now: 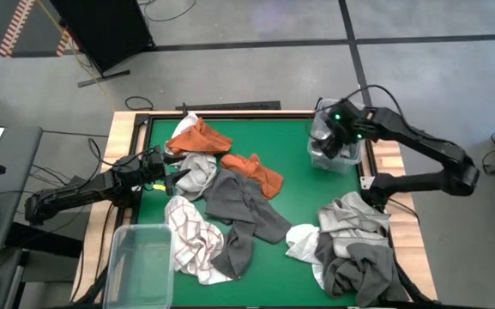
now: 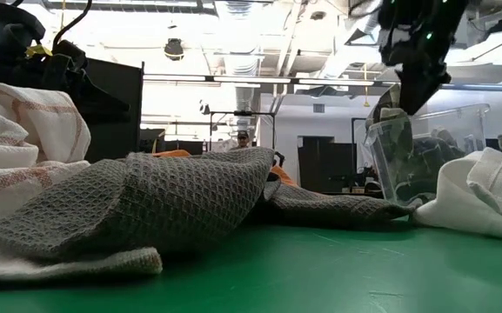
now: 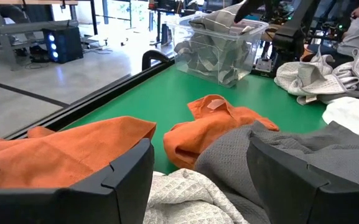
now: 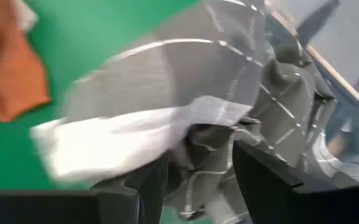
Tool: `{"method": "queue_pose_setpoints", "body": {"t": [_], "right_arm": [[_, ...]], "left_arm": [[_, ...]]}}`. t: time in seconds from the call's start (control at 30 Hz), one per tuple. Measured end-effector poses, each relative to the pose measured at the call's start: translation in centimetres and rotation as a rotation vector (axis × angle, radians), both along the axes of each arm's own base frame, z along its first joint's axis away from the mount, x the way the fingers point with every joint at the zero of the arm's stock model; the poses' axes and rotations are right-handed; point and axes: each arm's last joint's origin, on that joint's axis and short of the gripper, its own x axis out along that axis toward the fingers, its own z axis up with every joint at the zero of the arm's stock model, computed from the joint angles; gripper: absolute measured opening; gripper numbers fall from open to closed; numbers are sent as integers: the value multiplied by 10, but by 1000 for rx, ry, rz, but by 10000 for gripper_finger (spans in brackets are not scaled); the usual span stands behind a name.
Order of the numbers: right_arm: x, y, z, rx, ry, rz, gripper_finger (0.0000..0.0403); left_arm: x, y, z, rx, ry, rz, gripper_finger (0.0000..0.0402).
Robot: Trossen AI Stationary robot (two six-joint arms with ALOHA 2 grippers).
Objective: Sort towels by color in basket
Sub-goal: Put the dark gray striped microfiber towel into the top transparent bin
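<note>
While the high view is looking down, the right tool (image 1: 331, 137) is hanging over a clear bin (image 1: 337, 153) at the green surface's (image 1: 294, 176) far right corner, and the left tool (image 1: 163, 165) is resting by the orange towels (image 1: 200, 137); a second clear bin (image 1: 138, 262) is sitting near the front left. Low view: a dark grey towel (image 2: 163, 196) is sprawling across the front. Left wrist view: its fingers (image 3: 86, 186) are standing apart, empty, above a pale towel (image 3: 188, 199). Right wrist view: its fingers (image 4: 272, 174) are open over a grey checked towel (image 4: 204, 149) inside the bin.
</note>
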Motion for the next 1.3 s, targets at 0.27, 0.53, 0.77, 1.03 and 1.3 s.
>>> {"method": "queue_pose_setpoints", "body": {"t": [0.27, 0.53, 0.77, 1.03, 1.3], "right_arm": [[11, -36, -26, 47, 101, -82, 198], [20, -50, -50, 115, 182, -95, 116], [22, -39, -63, 206, 182, 38, 65], [31, -8, -61, 311, 179, 220, 59], [40, 12, -61, 397, 154, 354, 58]], "left_arm": [[0, 0, 0, 0, 0, 0, 245], [0, 0, 0, 0, 0, 0, 245], [0, 0, 0, 0, 0, 0, 245], [0, 0, 0, 0, 0, 0, 245], [0, 0, 0, 0, 0, 0, 245]]}}
